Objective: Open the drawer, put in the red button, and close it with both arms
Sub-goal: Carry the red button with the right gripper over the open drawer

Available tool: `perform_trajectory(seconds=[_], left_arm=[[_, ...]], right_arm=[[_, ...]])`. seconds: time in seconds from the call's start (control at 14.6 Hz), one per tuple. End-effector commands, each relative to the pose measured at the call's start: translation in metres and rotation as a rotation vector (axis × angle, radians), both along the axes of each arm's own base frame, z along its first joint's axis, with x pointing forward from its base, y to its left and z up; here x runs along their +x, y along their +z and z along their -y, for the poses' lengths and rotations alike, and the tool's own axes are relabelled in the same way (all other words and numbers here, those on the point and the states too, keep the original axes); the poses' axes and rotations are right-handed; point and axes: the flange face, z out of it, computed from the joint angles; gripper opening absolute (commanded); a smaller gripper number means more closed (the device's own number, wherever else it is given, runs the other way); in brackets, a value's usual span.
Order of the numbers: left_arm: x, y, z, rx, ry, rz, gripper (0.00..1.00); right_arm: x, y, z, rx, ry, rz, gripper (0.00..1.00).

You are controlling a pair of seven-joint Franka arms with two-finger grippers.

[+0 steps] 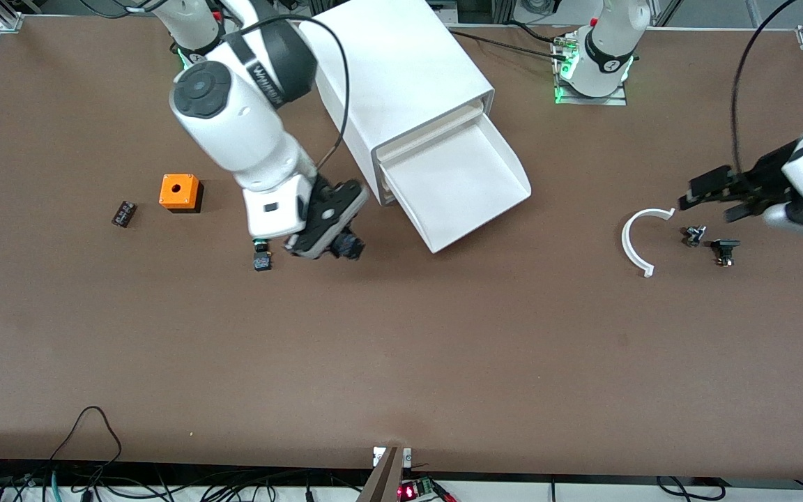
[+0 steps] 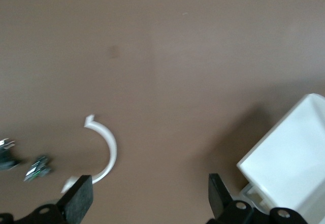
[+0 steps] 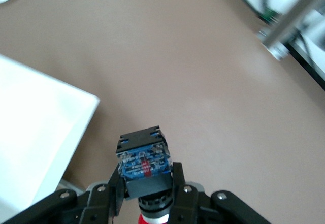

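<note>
My right gripper (image 1: pixel 261 251) is shut on the red button (image 1: pixel 262 262) and holds it above the table, beside the open drawer (image 1: pixel 457 188). In the right wrist view the fingers (image 3: pixel 179 183) clamp the button's black-blue body (image 3: pixel 143 158), its red cap (image 3: pixel 152 218) toward the palm, with the drawer's white corner (image 3: pixel 35 142) alongside. The drawer is pulled out of the white cabinet (image 1: pixel 401 77) and is empty. My left gripper (image 1: pixel 707 209) is open and empty over the table at the left arm's end; its wrist view (image 2: pixel 148 196) shows the drawer corner (image 2: pixel 294 158).
A white arc piece (image 1: pixel 635 240) (image 2: pixel 104 150) and two small dark parts (image 1: pixel 694 235) (image 1: pixel 724 249) lie below the left gripper. An orange box with a hole (image 1: pixel 179 192) and a small black block (image 1: pixel 123 213) lie toward the right arm's end.
</note>
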Motion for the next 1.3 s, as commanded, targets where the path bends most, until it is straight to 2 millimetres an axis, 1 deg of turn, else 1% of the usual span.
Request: perform_trajectory(seconds=[0.0,0.07,0.21,0.27,0.34,0.41,0.55,0.69,0.82,1.03,1.17,1.24], left_arm=[[-0.002,0.021,0.015,0.163,0.081,-0.051,1.00],[-0.006,0.026,0.018,0.199,0.106,-0.053,1.00],[-0.008,0.027,0.025,0.280,0.162,-0.066,1.00],[-0.008,0.027,0.023,0.287,0.182,-0.066,1.00],[-0.008,0.028,0.021,0.285,0.189,-0.066,1.00],[-0.008,0.030,0.018,0.276,0.199,-0.062,1.00],[-0.007,0.031,0.017,0.267,0.204,-0.057,1.00],[-0.005,0.034,0.017,0.251,0.208,-0.035,1.00],[-0.001,0.033,0.018,0.248,0.208,-0.021,1.00],[-0.002,0.034,0.018,0.249,0.193,-0.018,1.00],[-0.001,0.035,0.019,0.246,0.190,-0.011,1.00],[-0.001,0.035,0.021,0.246,0.187,-0.010,1.00]], right_arm=[[-0.019,-0.007,-0.043,-0.016,0.253,0.039,0.26],[-0.034,-0.009,-0.062,-0.026,0.327,0.050,0.26],[-0.064,-0.018,-0.106,-0.058,0.450,0.085,0.26],[-0.077,-0.023,-0.128,-0.090,0.501,0.114,0.26],[-0.088,-0.025,-0.146,-0.112,0.543,0.143,0.26],[-0.095,-0.033,-0.158,-0.139,0.575,0.154,0.26],[-0.101,-0.053,-0.168,-0.183,0.647,0.165,0.26],[-0.121,-0.072,-0.182,-0.263,0.728,0.170,0.26],[-0.145,-0.091,-0.198,-0.328,0.788,0.150,0.26],[-0.172,-0.103,-0.215,-0.336,0.827,0.140,0.26],[-0.178,-0.115,-0.220,-0.341,0.841,0.126,0.27],[-0.178,-0.121,-0.220,-0.342,0.838,0.117,0.33]])
